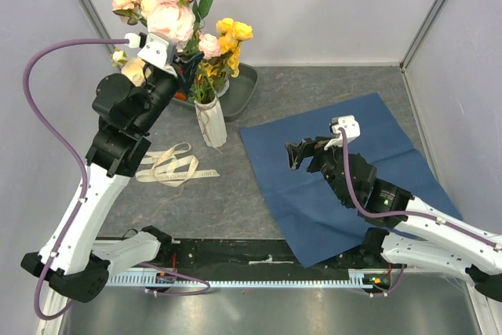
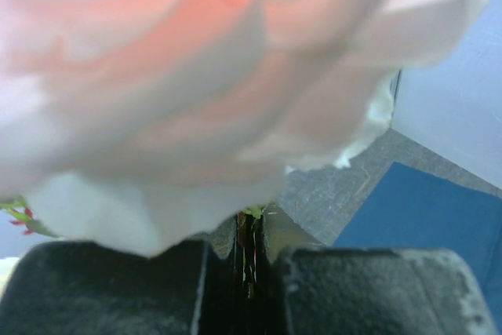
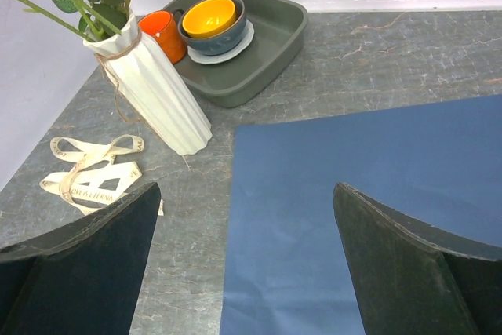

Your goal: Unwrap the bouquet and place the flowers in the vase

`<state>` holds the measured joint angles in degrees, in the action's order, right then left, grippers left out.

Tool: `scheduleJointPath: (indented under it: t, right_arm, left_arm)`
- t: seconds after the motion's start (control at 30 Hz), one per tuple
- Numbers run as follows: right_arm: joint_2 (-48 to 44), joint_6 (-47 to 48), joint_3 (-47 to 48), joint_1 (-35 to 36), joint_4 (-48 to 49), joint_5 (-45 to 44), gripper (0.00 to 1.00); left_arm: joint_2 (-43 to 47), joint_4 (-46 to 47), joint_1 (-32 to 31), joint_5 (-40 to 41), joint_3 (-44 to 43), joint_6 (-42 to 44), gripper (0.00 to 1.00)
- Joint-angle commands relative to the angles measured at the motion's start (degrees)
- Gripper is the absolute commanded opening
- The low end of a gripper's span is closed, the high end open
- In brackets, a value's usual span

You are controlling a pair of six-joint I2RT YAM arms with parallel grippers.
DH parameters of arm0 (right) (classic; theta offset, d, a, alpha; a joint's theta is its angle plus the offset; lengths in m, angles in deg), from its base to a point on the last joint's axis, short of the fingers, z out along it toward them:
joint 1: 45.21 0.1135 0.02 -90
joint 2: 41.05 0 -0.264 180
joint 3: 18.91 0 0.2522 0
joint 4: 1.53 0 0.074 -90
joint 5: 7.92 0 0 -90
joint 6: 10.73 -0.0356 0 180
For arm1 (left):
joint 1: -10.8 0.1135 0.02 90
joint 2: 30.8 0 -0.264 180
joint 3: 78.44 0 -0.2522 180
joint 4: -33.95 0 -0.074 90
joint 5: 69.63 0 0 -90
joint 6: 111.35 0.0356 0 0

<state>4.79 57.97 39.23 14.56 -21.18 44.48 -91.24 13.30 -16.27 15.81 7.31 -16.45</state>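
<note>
A lab-style robot test booth: plain white panel walls (image 1: pixel 314 5), metal corner posts (image 1: pixel 430 12), grey stone-look tabletop (image 1: pixel 314 88).

The grey marbled table (image 1: pixel 235 202) carries a flat blue paper sheet (image 1: pixel 345 178) in the centre right of the frame. In the upper left stand a white vase (image 1: pixel 210 125) and, just behind it, a dark grey tray (image 1: pixel 241 92). A cream ribbon (image 1: pixel 169 166) lies loose on the table, left of the vase and a little lower.

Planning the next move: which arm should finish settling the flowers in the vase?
Left. The left gripper is shut on the flowers just above the vase; the right gripper hangs open over the blue paper.
</note>
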Motion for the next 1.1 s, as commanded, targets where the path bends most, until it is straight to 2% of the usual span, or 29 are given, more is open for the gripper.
scheduleJointPath:
  t: [0.0,0.4,1.07]
  right_arm:
    - [-1.6,-0.8,-0.4,-0.1,-0.6,-1.6,0.98]
    - [-3.0,-1.0,-0.5,-0.1,-1.8,-2.0,0.98]
    - [-0.6,-1.0,0.1,-0.2,-1.9,-1.9,0.98]
  left_arm:
    - [-1.0,1.4,0.3,0.8,-5.5,4.6,0.02]
    - [-0.2,-0.3,0.3,3.7,-5.0,8.3,0.02]
    - [0.8,4.5,0.3,4.4,7.1,5.0,0.02]
